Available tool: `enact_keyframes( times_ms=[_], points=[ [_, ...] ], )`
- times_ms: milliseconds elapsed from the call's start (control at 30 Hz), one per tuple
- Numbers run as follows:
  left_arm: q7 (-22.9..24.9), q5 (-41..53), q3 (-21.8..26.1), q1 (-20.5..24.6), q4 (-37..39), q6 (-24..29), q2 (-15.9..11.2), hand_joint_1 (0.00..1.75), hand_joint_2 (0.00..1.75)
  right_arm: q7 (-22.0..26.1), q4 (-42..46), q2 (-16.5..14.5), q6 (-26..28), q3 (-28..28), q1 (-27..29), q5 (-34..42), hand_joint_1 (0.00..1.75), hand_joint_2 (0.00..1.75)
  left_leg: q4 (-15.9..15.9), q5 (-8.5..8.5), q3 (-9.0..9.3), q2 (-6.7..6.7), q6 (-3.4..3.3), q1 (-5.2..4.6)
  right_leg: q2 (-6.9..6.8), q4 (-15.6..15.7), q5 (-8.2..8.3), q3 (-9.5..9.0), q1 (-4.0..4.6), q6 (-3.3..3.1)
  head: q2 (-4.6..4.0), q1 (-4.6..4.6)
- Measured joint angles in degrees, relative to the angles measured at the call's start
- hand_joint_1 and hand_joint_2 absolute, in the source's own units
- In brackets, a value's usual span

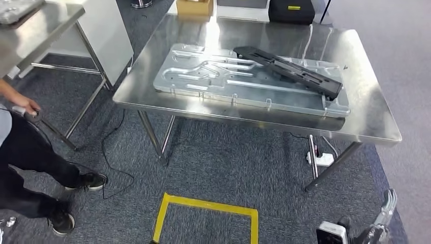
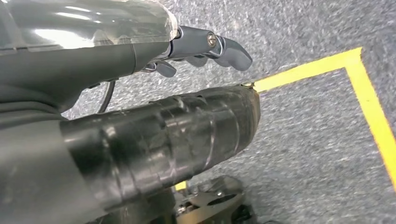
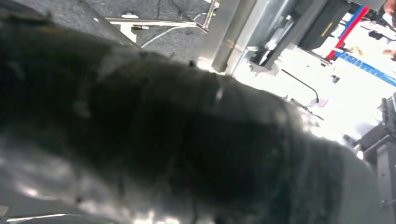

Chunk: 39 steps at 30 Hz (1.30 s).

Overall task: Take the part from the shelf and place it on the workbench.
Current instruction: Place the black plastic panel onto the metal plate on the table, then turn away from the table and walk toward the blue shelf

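Observation:
A long black part (image 1: 289, 70) lies aslant on a pressed silver metal panel (image 1: 213, 81), which rests on the steel workbench (image 1: 371, 122) ahead of me. My left hand (image 2: 187, 93) hangs over the grey carpet, thumb and dark fingers (image 2: 219, 46) apart, holding nothing. My right arm (image 1: 378, 223) shows low at the bottom right of the head view, away from the bench. In the right wrist view my right hand (image 3: 163, 140) is a dark blurred mass close to the lens, and how its fingers lie is hidden.
A person (image 1: 25, 152) in dark trousers stands at the left beside a second steel table (image 1: 40, 20). Yellow floor tape (image 1: 203, 206) marks a square before me. A cable and a power strip (image 1: 319, 158) lie under the bench. A cardboard box (image 1: 194, 6) and a black case (image 1: 291, 10) stand behind it.

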<state>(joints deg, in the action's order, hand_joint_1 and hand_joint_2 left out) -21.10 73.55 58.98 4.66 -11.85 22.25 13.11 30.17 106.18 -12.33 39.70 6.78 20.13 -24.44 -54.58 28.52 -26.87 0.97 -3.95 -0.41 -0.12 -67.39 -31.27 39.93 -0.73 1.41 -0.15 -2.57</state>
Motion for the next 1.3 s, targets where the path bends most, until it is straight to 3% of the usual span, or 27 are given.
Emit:
enact_keyframes(
  times_ms=[33, 67, 100, 133, 167, 200, 267, 300, 367, 400, 467, 533, 567, 600, 633, 700, 767, 800, 867, 933, 1033, 1067, 1100, 1133, 1200, 1267, 1300],
  points=[
    [-0.01, 0.00, 0.00, -0.02, 0.00, -0.06, 0.00, 0.00, 0.00, 0.00, -0.05, 0.00, 0.02, 0.00, -0.01, 0.01, 0.00, 0.00, -0.21, -0.59, -0.93, 0.06, -0.06, -0.07, 0.01, -3.57, -1.80, 0.45, -0.05, 0.18, 0.00, 0.01],
    [-0.02, 0.00, 0.00, -0.05, 0.00, -0.09, 0.00, 0.00, 0.00, 0.01, -0.09, 0.00, 0.03, 0.00, -0.01, 0.02, 0.00, 0.00, -0.49, -1.13, -1.88, 0.10, -0.03, -0.10, 0.01, -6.15, -2.11, 0.41, -0.09, 0.33, 0.00, 0.01],
    [-0.03, 0.00, 0.00, -0.06, 0.00, -0.11, 0.00, 0.00, 0.00, 0.01, -0.13, 0.00, 0.04, 0.00, 0.00, 0.03, 0.00, 0.00, -0.88, -1.64, -2.91, 0.13, 0.06, -0.11, 0.00, -7.13, -1.18, -0.37, -0.17, 0.44, 0.00, 0.01],
    [-0.04, 0.00, 0.00, -0.06, 0.00, -0.12, 0.00, 0.00, 0.00, 0.02, -0.14, 0.00, 0.04, 0.00, -0.02, 0.04, 0.00, 0.00, -1.34, -2.08, -3.91, 0.13, 0.19, -0.11, 0.00, -6.10, 0.40, -2.08, -0.28, 0.49, 0.00, 0.02],
    [-0.04, 0.00, -0.01, -0.06, 0.00, -0.12, 0.00, 0.00, 0.00, 0.04, -0.15, 0.00, 0.05, 0.00, -0.04, 0.05, 0.00, 0.00, -1.89, -2.45, -4.81, 0.11, 0.37, -0.11, -0.01, -3.19, 1.70, -4.77, -0.41, 0.46, 0.00, 0.03],
    [-0.04, -0.01, -0.01, -0.06, 0.00, -0.12, 0.00, 0.00, 0.00, 0.09, -0.15, -0.01, 0.07, -0.01, -0.10, 0.05, 0.00, 0.00, -2.52, -2.71, -5.67, 0.08, 0.57, -0.19, 0.00, 1.02, 1.91, -7.99, -0.40, 0.34, 0.00, 0.02],
    [-0.08, -0.01, -0.01, -0.07, 0.00, -0.11, 0.00, 0.00, 0.00, 0.27, -0.14, -0.02, 0.09, -0.03, -0.20, 0.10, 0.00, 0.00, -3.54, -3.21, -6.80, 0.02, 1.16, -0.32, 0.05, 7.98, 0.51, -12.59, -0.19, -0.13, 0.00, 0.06],
    [-0.10, -0.02, -0.01, -0.06, 0.00, -0.10, 0.00, 0.00, 0.00, 0.39, -0.13, -0.02, 0.09, -0.04, -0.22, 0.15, 0.00, 0.00, -3.81, -3.54, -7.16, 0.02, 1.50, -0.34, 0.08, 9.66, -0.21, -13.36, 0.00, -0.42, 0.00, 0.08],
    [-0.13, -0.02, 0.01, -0.10, 0.00, -0.08, -0.01, 0.00, 0.00, 0.66, -0.13, -0.05, 0.10, -0.04, -0.18, 0.31, 0.00, 0.00, -4.15, -3.96, -7.70, -0.12, 2.24, -0.20, 0.02, 10.24, 0.21, -12.79, -0.05, -1.21, 0.00, 0.09],
    [-0.14, -0.02, 0.03, -0.15, 0.00, -0.05, -0.02, 0.00, 0.00, 0.81, -0.13, -0.10, 0.10, -0.05, -0.19, 0.42, 0.00, 0.00, -4.82, -3.14, -8.13, -0.28, 2.61, -0.11, -0.06, 10.38, 0.74, -12.32, -0.14, -1.73, 0.00, 0.12],
    [-0.15, -0.02, 0.06, -0.31, 0.00, -0.01, -0.04, 0.00, 0.00, 1.09, -0.11, -0.20, 0.10, -0.06, -0.24, 0.62, 0.00, 0.00, -9.04, 1.40, -9.63, -0.60, 3.30, 0.15, -0.27, 10.60, 1.97, -11.02, -0.29, -2.53, 0.00, 0.16],
    [-0.15, -0.01, 0.05, -0.38, 0.00, 0.00, -0.04, 0.00, 0.00, 1.33, -0.10, -0.26, 0.10, -0.07, -0.24, 0.89, 0.00, 0.00, -16.03, 6.37, -11.34, -0.63, 3.82, 0.41, -0.33, 10.47, 3.15, -9.43, -0.18, -2.73, 0.00, 0.19],
    [-0.15, -0.01, 0.05, -0.38, 0.00, 0.00, -0.04, 0.00, 0.00, 1.46, -0.10, -0.28, 0.10, -0.07, -0.23, 1.05, 0.00, 0.00, -18.71, 7.19, -11.61, -0.63, 3.98, 0.53, -0.37, 10.35, 3.72, -8.60, -0.13, -2.67, 0.00, 0.19],
    [-0.15, 0.00, 0.05, -0.37, 0.00, 0.00, -0.05, 0.00, 0.00, 1.62, -0.10, -0.31, 0.10, -0.07, -0.23, 1.19, 0.00, 0.00, -19.67, 6.60, -11.03, -0.63, 4.07, 0.63, -0.40, 10.17, 4.26, -7.80, -0.11, -2.57, 0.00, 0.19],
    [-0.15, 0.00, 0.05, -0.37, 0.00, 0.00, -0.06, 0.00, 0.00, 1.79, -0.10, -0.32, 0.10, -0.07, -0.23, 1.32, 0.00, 0.00, -18.61, 5.05, -9.47, -0.62, 4.10, 0.70, -0.42, 9.96, 4.74, -7.03, -0.13, -2.44, 0.00, 0.19],
    [-0.16, 0.00, 0.06, -0.29, 0.00, 0.00, -0.08, 0.00, 0.00, 2.16, -0.04, -0.35, 0.10, -0.07, -0.22, 1.55, 0.00, 0.00, -11.38, 2.30, -3.92, -0.67, 3.98, 0.77, -0.41, 9.38, 5.56, -5.75, -0.14, -2.04, 0.00, 0.20],
    [-0.18, 0.00, 0.05, -0.17, 0.00, -0.01, -0.09, 0.00, 0.00, 2.57, 0.18, -0.42, 0.10, -0.07, -0.22, 1.84, 0.00, 0.00, -3.98, 2.56, 0.73, -0.81, 3.46, 0.60, -0.41, 8.85, 6.28, -4.92, -0.05, -1.42, 0.00, 0.17],
    [-0.19, 0.00, 0.04, -0.13, 0.00, -0.01, -0.09, 0.00, 0.00, 2.75, 0.32, -0.45, 0.10, -0.07, -0.23, 1.97, 0.00, 0.00, -2.17, 3.16, 1.60, -0.88, 3.14, 0.45, -0.44, 8.76, 6.66, -4.71, -0.01, -1.07, 0.00, 0.15],
    [-0.20, -0.01, 0.04, -0.18, 0.00, -0.02, -0.08, 0.00, 0.00, 3.06, 0.52, -0.48, 0.10, -0.07, -0.21, 2.20, 0.00, 0.00, -1.41, 2.90, 1.35, -0.82, 2.19, 0.41, -0.47, 8.75, 7.35, -4.48, -0.05, -0.35, 0.00, 0.14],
    [-0.20, -0.01, 0.05, -0.24, 0.00, -0.04, -0.07, 0.00, 0.00, 3.25, 0.69, -0.48, 0.10, -0.07, -0.11, 2.48, 0.00, 0.00, -1.14, 1.76, 0.49, -0.54, 1.05, 0.52, -0.28, 7.13, 5.29, -3.74, -0.14, 0.19, 0.00, 0.11],
    [-0.21, 0.01, 0.06, -0.23, 0.00, -0.06, -0.07, 0.00, 0.00, 3.55, 0.84, -0.48, 0.10, -0.07, -0.02, 2.90, 0.00, 0.00, -1.13, 0.07, -1.57, -0.16, 0.12, 0.26, -0.11, -2.24, -2.50, -1.07, -0.24, 0.64, 0.00, 0.04],
    [-0.21, 0.02, 0.06, -0.24, 0.00, -0.07, -0.07, 0.00, 0.00, 3.63, 0.84, -0.48, 0.09, -0.07, 0.01, 2.96, 0.00, 0.00, -1.26, -0.47, -2.36, -0.07, 0.08, 0.12, -0.11, -5.29, -3.64, -0.60, -0.23, 0.74, 0.00, 0.05],
    [-0.21, 0.02, 0.06, -0.25, 0.00, -0.07, -0.07, 0.00, 0.00, 3.70, 0.84, -0.48, 0.09, -0.07, 0.05, 2.99, 0.00, 0.00, -1.48, -0.97, -3.16, 0.00, 0.09, 0.01, -0.11, -6.86, -3.48, -0.85, -0.21, 0.75, 0.00, 0.06],
    [-0.21, 0.02, 0.06, -0.25, 0.00, -0.07, -0.07, 0.00, 0.00, 3.74, 0.84, -0.48, 0.08, -0.07, 0.08, 3.02, 0.00, 0.00, -1.79, -1.42, -3.98, 0.03, 0.13, -0.06, -0.11, -6.33, -2.23, -2.11, -0.19, 0.67, 0.00, 0.06],
    [-0.21, 0.02, 0.06, -0.23, 0.00, -0.07, -0.07, 0.00, 0.00, 3.79, 0.86, -0.48, 0.08, -0.07, 0.09, 3.02, 0.00, 0.00, -2.59, -2.08, -5.43, 0.01, 0.34, -0.11, -0.11, 0.05, 0.38, -7.29, -0.09, 0.22, 0.00, 0.07],
    [-0.21, 0.02, 0.06, -0.23, 0.00, -0.07, -0.05, 0.00, 0.00, 3.83, 0.96, -0.48, 0.08, -0.07, 0.05, 3.02, 0.00, 0.00, -3.40, -2.57, -6.46, -0.03, 0.79, -0.24, -0.08, 7.55, 0.41, -12.23, 0.25, -0.34, 0.00, 0.09],
    [-0.21, 0.02, 0.06, -0.23, 0.00, -0.07, -0.05, 0.00, 0.00, 3.86, 1.04, -0.48, 0.07, -0.07, 0.05, 3.02, 0.00, 0.00, -3.65, -2.86, -6.75, -0.04, 1.09, -0.27, -0.06, 9.63, -0.02, -13.38, 0.43, -0.62, 0.00, 0.10]
  ],
)
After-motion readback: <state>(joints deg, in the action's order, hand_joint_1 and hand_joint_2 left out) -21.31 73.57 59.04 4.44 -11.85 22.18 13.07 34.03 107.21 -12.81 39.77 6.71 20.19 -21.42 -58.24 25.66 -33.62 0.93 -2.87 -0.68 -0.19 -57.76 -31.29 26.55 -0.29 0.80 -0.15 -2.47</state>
